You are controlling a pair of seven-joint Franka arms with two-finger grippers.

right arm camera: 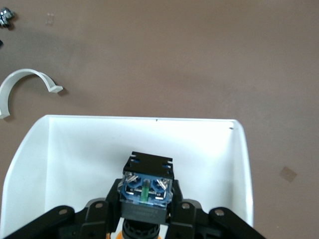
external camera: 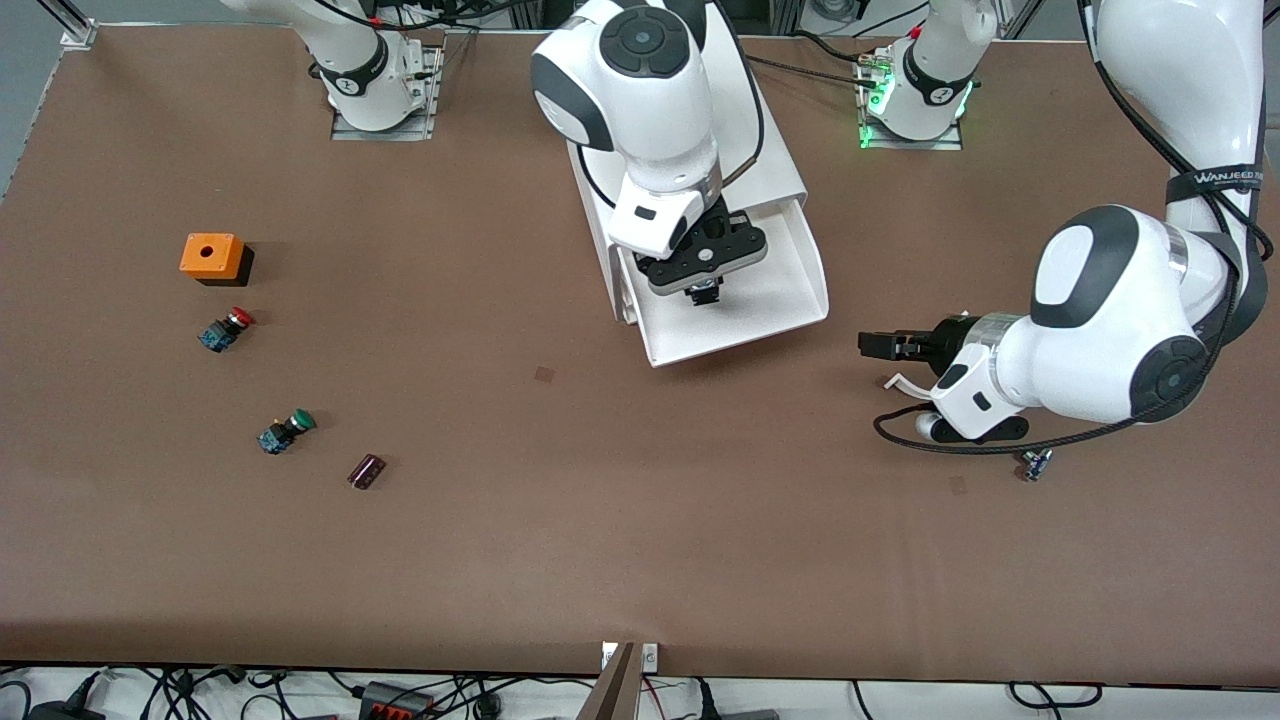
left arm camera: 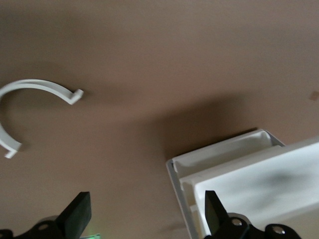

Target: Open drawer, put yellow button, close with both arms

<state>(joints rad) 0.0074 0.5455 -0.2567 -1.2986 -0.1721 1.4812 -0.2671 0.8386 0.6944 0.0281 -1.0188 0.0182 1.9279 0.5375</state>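
The drawer [external camera: 790,290] stands pulled out of the white cabinet [external camera: 770,150]; its tray also shows in the right wrist view [right arm camera: 75,159] and a corner of it in the left wrist view [left arm camera: 224,154]. My right gripper [external camera: 703,290] is over the open drawer, shut on the yellow button [right arm camera: 145,191]. The button's blue base faces the camera and only a sliver of the yellow cap shows. My left gripper [external camera: 880,345] is open and empty, over the table beside the drawer, toward the left arm's end. Its fingers [left arm camera: 77,214] stand wide apart.
A white C-shaped clip [external camera: 905,383] lies by the left gripper. Toward the right arm's end lie an orange box [external camera: 212,257], a red-capped switch [external camera: 226,329], a green-capped switch [external camera: 285,431] and a small dark cylinder [external camera: 366,471]. A small part [external camera: 1035,464] lies under the left arm.
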